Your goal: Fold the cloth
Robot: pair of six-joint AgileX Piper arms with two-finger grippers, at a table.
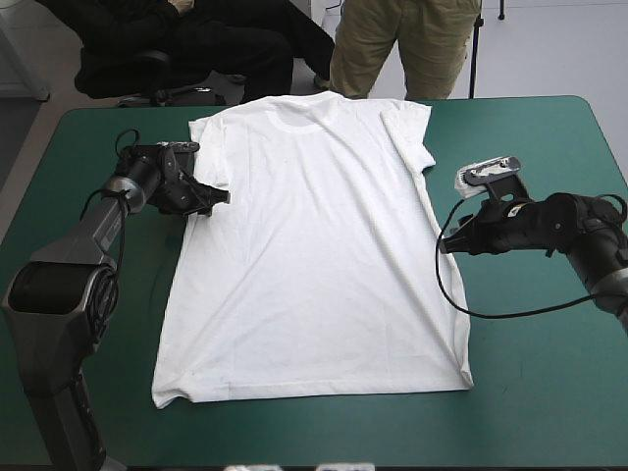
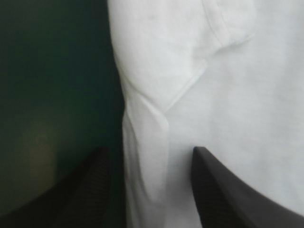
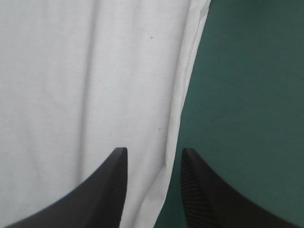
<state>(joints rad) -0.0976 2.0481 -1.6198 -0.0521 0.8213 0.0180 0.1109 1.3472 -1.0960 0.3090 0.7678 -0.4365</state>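
The white T-shirt (image 1: 314,255) lies spread flat on the teal-green cover, collar toward the far edge, both sleeves folded in. My left gripper (image 1: 218,197) sits low at the shirt's left side below the sleeve. In the left wrist view it (image 2: 149,159) stands open, straddling the T-shirt's (image 2: 213,95) wrinkled side edge. My right gripper (image 1: 444,242) is at the shirt's right side edge. In the right wrist view it (image 3: 154,156) is open too, one finger over the T-shirt (image 3: 85,85) and the other over the bare cover, the side edge running between them.
Bare teal-green cover (image 1: 540,373) lies to the right of the shirt and along the near edge. A narrower strip of cover (image 1: 98,147) shows on the left around my left arm.
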